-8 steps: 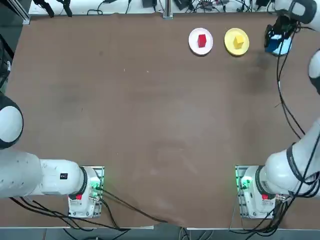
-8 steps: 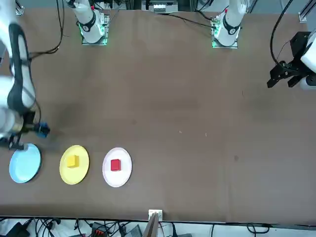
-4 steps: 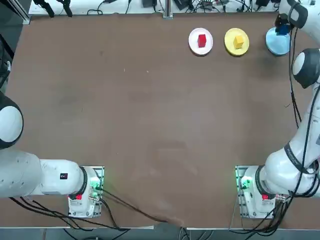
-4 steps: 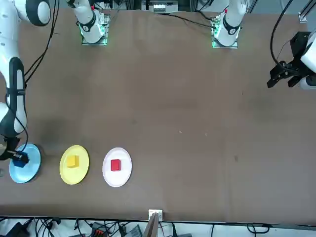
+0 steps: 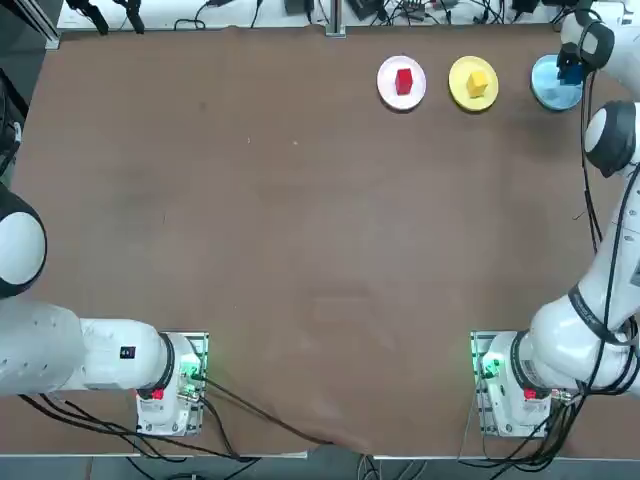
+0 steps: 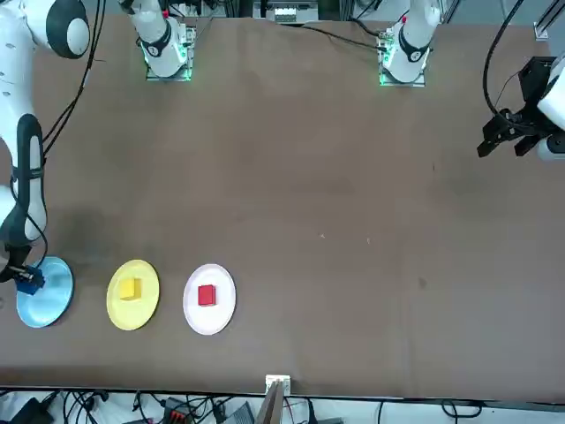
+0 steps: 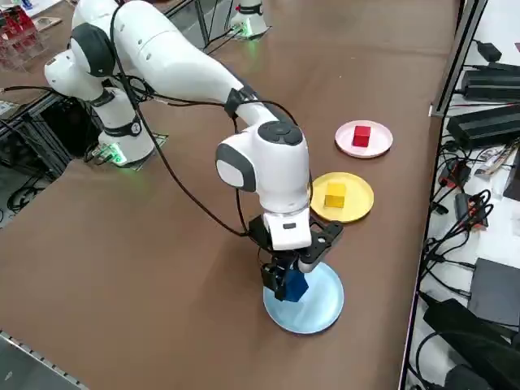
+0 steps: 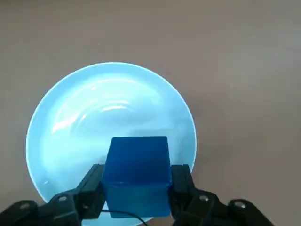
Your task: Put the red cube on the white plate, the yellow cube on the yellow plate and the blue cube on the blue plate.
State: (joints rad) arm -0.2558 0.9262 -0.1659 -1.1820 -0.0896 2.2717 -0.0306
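My right gripper [image 7: 288, 280] is shut on the blue cube [image 7: 295, 285] at the table's far right corner. It holds the cube low over the blue plate [image 7: 318, 309], near the plate's rim; whether the cube touches the plate I cannot tell. In the wrist view the blue cube [image 8: 138, 168] sits between both fingers [image 8: 92, 184] over the blue plate [image 8: 94, 117]. The yellow cube [image 5: 477, 82] rests on the yellow plate [image 5: 459, 86]. Beside it the red cube [image 5: 404, 81] lies on the white plate [image 5: 386, 82].
The three plates form a row along the far edge of the brown table [image 5: 300, 230]. Cables and power bricks [image 7: 487, 122] lie just beyond that edge. The right arm [image 7: 171, 57] reaches across the table's right side.
My right gripper has carried the blue cube from beside the blue plate to over it and has come lower. The other cubes and plates have not moved.
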